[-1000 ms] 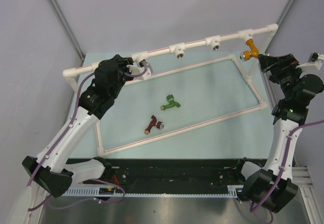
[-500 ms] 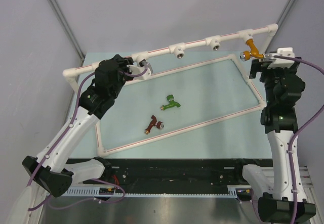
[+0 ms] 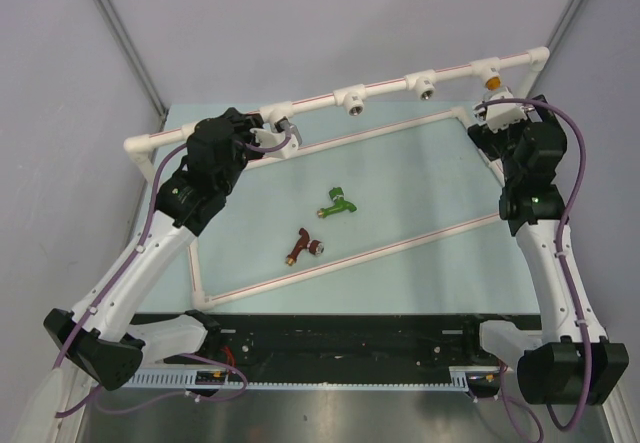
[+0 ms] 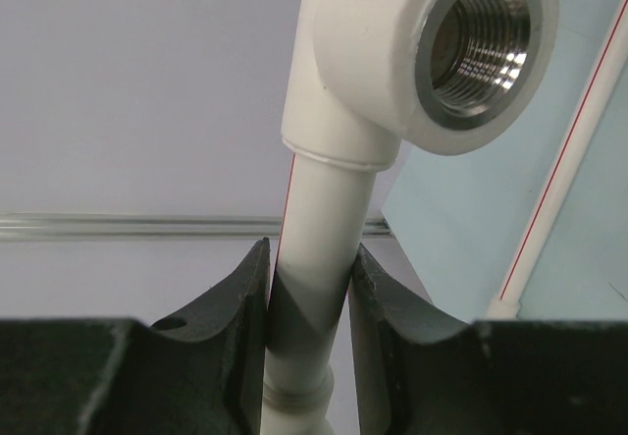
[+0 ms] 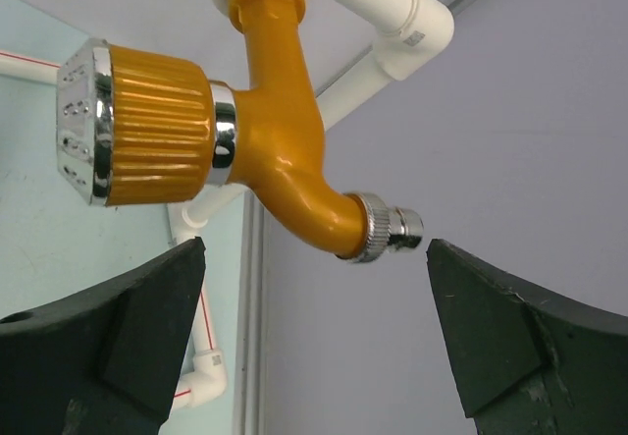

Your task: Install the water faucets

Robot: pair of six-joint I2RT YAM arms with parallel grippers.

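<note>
Left gripper (image 4: 309, 298) pinched the white pipe frame (image 4: 329, 209) steady; right gripper (image 5: 314, 258) hung with jaws spread around the orange-yellow faucet (image 5: 270, 150), seated in the end socket. The green faucet (image 3: 338, 203) and red-brown faucet (image 3: 304, 247) lay on the table (image 3: 420, 188). Gripping squarely on the body before turning looked wisest.

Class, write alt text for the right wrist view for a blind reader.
An orange faucet hangs from a white pipe, knob left, chrome spout tip right. The right gripper's open fingers stand below it, one each side, not touching.

No text, label or number is legible anywhere.
</note>
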